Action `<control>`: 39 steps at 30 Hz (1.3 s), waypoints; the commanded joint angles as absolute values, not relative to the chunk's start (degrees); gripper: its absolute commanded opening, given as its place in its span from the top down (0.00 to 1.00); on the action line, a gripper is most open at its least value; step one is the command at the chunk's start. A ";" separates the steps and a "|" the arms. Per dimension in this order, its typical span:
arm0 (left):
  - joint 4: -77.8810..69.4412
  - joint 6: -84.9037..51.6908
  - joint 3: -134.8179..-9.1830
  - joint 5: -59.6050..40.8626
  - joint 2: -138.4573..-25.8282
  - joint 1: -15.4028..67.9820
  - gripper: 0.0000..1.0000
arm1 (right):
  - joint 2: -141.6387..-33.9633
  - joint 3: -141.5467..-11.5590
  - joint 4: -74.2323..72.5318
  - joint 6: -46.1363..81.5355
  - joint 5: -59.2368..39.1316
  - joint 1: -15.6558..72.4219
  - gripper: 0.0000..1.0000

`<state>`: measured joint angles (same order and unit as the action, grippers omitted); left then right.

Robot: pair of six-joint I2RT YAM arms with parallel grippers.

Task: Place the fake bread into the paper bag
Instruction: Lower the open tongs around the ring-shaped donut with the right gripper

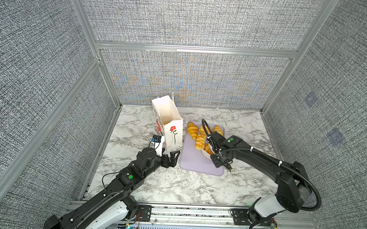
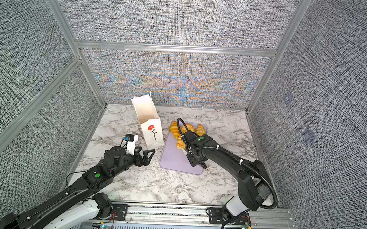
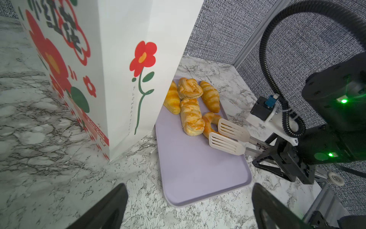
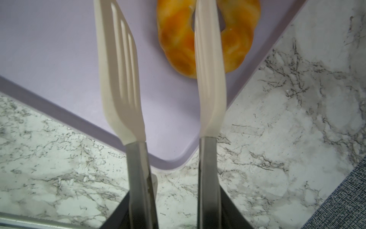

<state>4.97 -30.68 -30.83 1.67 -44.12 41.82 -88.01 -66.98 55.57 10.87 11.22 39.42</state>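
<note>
Just ahead of my right gripper [image 4: 176, 208], whose jaws are clamped on the metal handles of the tongs [image 3: 227, 138], the 2 white blades [image 4: 120, 79] stand apart over the tray [image 3: 198, 168]. A ring-shaped bread [image 4: 176, 39] lies at their tips, more under 1 blade than between them, so I judge the grab needs a sideways shift first. 4 more breads [image 3: 192, 117] lie beyond it, farther from those jaws. My left gripper [image 2: 144, 153] sits low with jaws wide apart and empty. The paper bag [image 1: 173, 131] stands open-mouthed just past its fingertips, a good post, I think, for steadying it.
</note>
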 commanded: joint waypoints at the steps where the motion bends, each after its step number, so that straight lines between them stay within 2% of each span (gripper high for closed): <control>1: 4.74 -30.94 -30.73 2.55 -43.79 41.79 0.01 | -86.55 -66.62 57.94 12.18 9.12 39.55 0.50; 9: 4.66 -31.07 -30.57 2.55 -43.53 41.83 0.01 | -85.34 -68.48 59.48 12.14 13.33 39.60 0.50; 39: 7.01 -32.10 -30.67 4.48 -41.54 42.01 0.01 | -94.68 -73.83 60.95 0.86 19.06 39.55 0.50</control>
